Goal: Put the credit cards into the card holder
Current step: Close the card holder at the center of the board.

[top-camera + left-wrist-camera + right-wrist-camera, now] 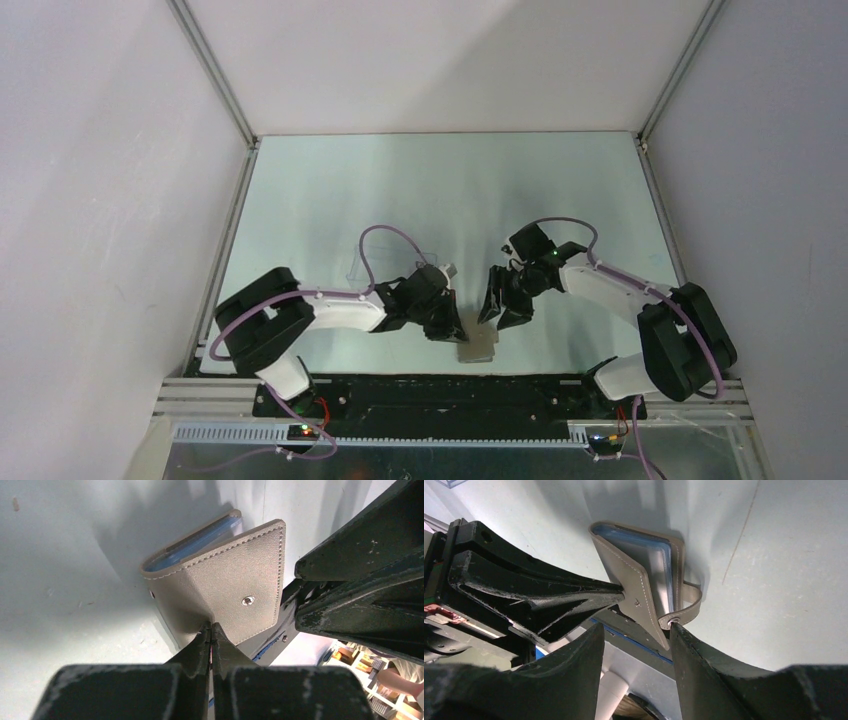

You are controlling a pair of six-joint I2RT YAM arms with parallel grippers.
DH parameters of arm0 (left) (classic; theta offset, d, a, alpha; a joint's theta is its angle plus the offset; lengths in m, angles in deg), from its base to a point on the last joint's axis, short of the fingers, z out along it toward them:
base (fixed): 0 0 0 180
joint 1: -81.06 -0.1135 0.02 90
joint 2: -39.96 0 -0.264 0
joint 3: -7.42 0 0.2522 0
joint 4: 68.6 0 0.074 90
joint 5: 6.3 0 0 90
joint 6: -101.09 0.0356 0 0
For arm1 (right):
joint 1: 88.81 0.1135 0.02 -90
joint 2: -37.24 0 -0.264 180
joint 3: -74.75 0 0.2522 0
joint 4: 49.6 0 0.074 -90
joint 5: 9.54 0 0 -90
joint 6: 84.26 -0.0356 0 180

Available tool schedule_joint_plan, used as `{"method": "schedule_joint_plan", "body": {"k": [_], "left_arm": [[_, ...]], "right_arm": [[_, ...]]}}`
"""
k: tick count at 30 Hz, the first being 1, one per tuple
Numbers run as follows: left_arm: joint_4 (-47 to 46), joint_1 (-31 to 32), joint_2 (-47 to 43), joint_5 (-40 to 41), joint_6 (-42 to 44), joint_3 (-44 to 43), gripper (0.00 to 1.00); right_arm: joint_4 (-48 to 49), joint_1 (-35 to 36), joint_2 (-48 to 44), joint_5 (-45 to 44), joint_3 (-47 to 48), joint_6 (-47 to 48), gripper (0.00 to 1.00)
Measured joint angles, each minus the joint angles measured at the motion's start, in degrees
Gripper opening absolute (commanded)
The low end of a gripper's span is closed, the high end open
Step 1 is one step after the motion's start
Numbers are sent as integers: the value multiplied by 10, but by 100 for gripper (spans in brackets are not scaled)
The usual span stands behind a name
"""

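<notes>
Pale, faintly green table enclosed by plain white panels: a back wall beyond its far edge, and a left wall and right wall along its sides. Aluminium struts rise from the table's far corners. Diffuse light casts soft grey shadows on the table; past its edge, cluttered shelving is partly visible.

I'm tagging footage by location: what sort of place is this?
Probably an enclosed robot test cell in a lab: plain white panel walls joined by silver aluminium frame posts, a pale green tabletop, and two white-and-black robot arms bolted to a black base rail.
</notes>
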State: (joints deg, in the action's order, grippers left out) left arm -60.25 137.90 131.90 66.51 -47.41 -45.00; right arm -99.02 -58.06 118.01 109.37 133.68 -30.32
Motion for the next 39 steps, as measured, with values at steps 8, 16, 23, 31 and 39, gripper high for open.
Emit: {"method": "schedule_joint_plan", "body": {"k": [8, 16, 23, 31, 39], "left_arm": [[13, 9, 31, 0, 0, -30, 3], [65, 12, 41, 8, 0, -61, 3], [92, 13, 49, 11, -2, -78, 5], [111, 14, 56, 11, 0, -91, 5], [131, 17, 61, 15, 0, -105, 6]], "right_arm": [[-21, -28, -18, -3, -5, 21, 55], [-36, -41, -26, -23, -37, 37, 54], [-40, -34, -21, -51, -41, 47, 52], [-35, -17, 11, -87, -41, 48, 50], [-38, -11, 16, -130, -41, 45, 49]]}}
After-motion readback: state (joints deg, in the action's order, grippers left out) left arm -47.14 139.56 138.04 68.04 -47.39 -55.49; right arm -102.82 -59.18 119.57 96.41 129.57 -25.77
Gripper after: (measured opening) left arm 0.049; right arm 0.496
